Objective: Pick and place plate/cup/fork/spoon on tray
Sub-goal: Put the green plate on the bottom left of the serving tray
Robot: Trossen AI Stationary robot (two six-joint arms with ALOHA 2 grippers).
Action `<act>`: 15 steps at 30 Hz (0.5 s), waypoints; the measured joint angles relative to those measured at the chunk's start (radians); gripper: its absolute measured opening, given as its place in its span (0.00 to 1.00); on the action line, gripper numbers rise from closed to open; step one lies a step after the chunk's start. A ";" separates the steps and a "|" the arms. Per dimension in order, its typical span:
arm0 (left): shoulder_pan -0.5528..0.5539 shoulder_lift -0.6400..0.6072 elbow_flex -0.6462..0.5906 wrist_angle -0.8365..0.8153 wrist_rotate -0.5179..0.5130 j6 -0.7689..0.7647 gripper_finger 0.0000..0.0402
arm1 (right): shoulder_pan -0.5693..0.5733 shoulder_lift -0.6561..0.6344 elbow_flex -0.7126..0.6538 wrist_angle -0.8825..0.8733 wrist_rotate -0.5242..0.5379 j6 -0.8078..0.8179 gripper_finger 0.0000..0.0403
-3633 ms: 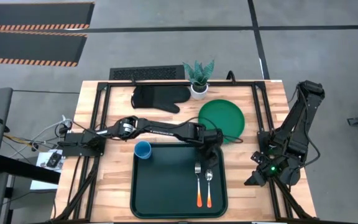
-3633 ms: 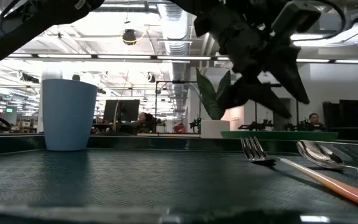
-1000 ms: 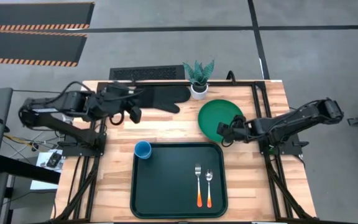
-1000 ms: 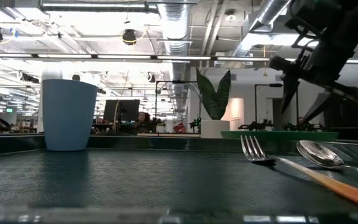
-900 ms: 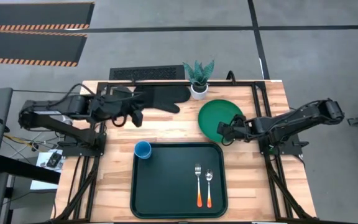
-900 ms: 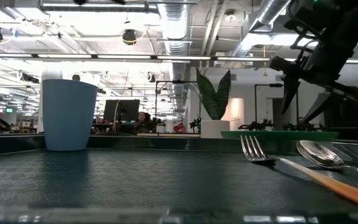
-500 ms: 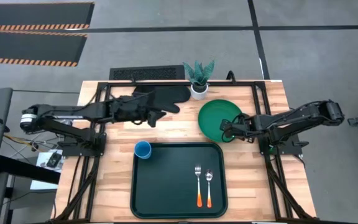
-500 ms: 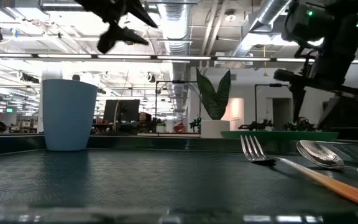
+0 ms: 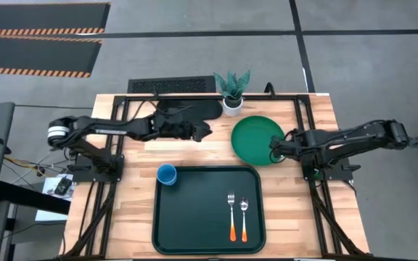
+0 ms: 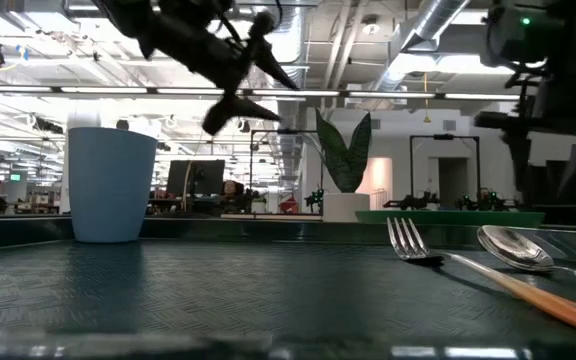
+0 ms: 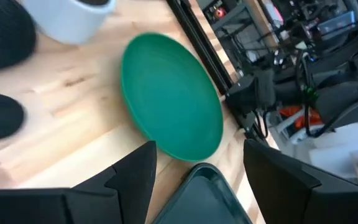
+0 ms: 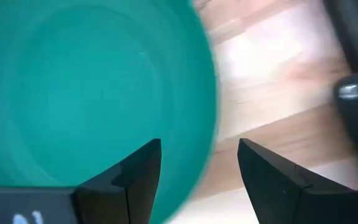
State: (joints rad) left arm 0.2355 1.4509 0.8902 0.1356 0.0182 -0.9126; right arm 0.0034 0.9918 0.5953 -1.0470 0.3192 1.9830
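1. My right claw (image 9: 273, 151) has eased back toward the plate's right edge over the last second; it now sits at the rim of the plate (image 9: 257, 139), fingers spread and astride that rim, nothing gripped yet.
2. My left claw (image 9: 200, 131) has swung across the tabletop (image 9: 194, 154) toward the plate, open and empty.
3. The plate lies off the tray (image 9: 194, 217); I judge it the last piece, since cup (image 9: 167, 174), fork (image 9: 231, 212) and spoon (image 9: 244, 217) are aboard.
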 joint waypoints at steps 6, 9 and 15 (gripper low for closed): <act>0.015 0.143 0.001 0.118 0.088 -0.044 0.56 | -0.020 0.020 -0.002 0.006 0.024 0.017 0.60; 0.015 0.201 0.021 0.125 0.124 -0.050 0.56 | -0.027 0.059 -0.015 0.032 0.020 0.034 0.60; 0.015 0.255 0.067 0.126 0.183 -0.035 0.56 | -0.034 0.145 -0.058 0.107 -0.001 0.106 0.58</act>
State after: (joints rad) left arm 0.2508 1.7058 0.9576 0.2616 0.2011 -0.9478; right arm -0.0303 1.1364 0.5372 -0.9399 0.3182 2.0891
